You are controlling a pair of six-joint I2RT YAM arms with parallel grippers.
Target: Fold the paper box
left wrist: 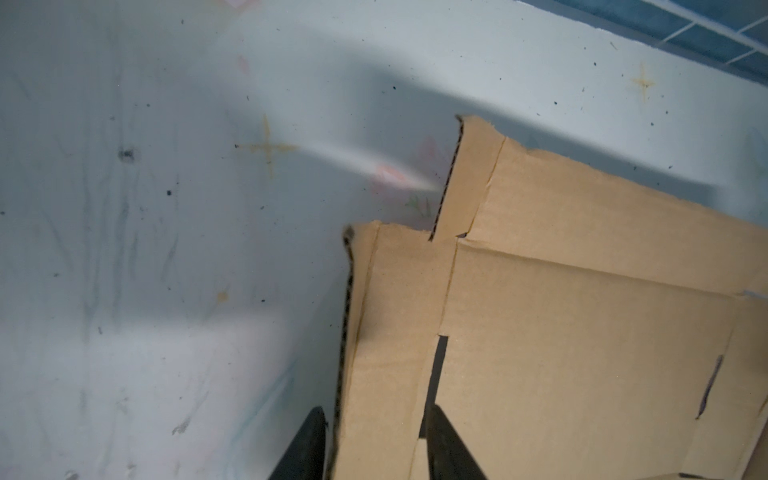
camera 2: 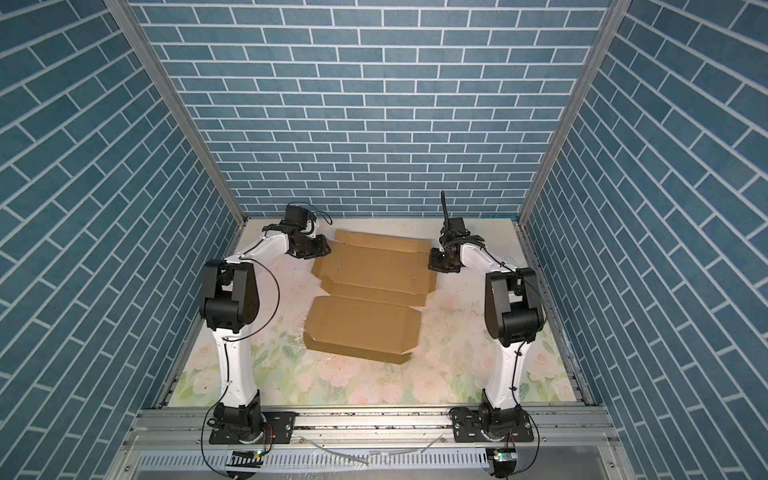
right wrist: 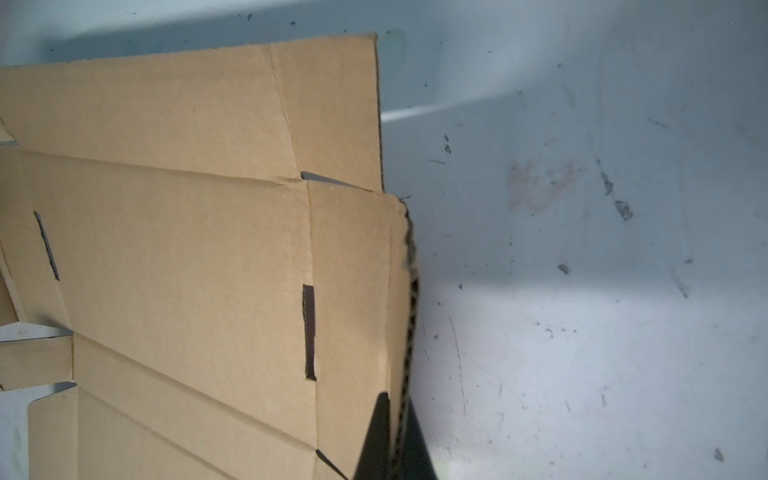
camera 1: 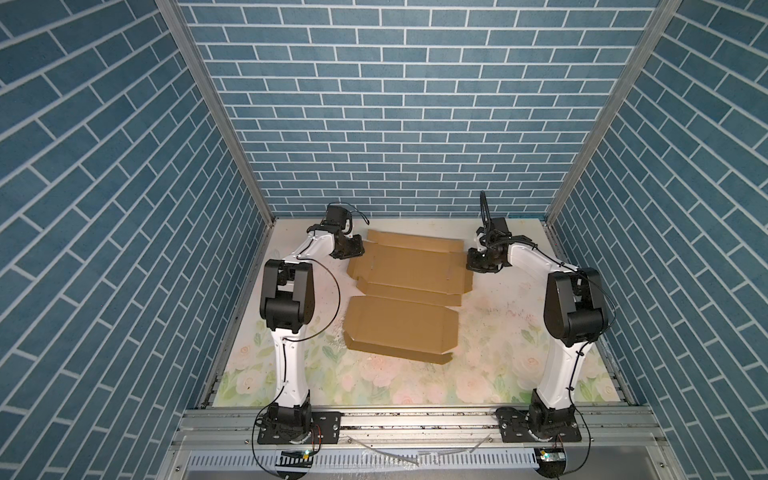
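The paper box (camera 1: 411, 266) (camera 2: 374, 266) is a brown cardboard die-cut lying mostly flat at the back middle of the table. Its lid panel (camera 1: 401, 328) reaches toward the front. My left gripper (camera 1: 357, 249) (left wrist: 376, 415) is at the box's left side flap (left wrist: 386, 332), which is tilted up. The two black fingers stand apart, one on each side of the flap. My right gripper (camera 1: 471, 266) (right wrist: 397, 399) is shut on the edge of the right side flap (right wrist: 353, 291), which is also lifted. Both slots in the base panel (right wrist: 187, 249) show.
The table (camera 1: 498, 353) has a pale floral cover marked with dark specks. Blue brick-pattern walls (camera 1: 124, 208) close in three sides. An aluminium rail (camera 1: 415, 419) carrying both arm bases runs along the front, with loose white strips (camera 1: 390, 451) lying near it.
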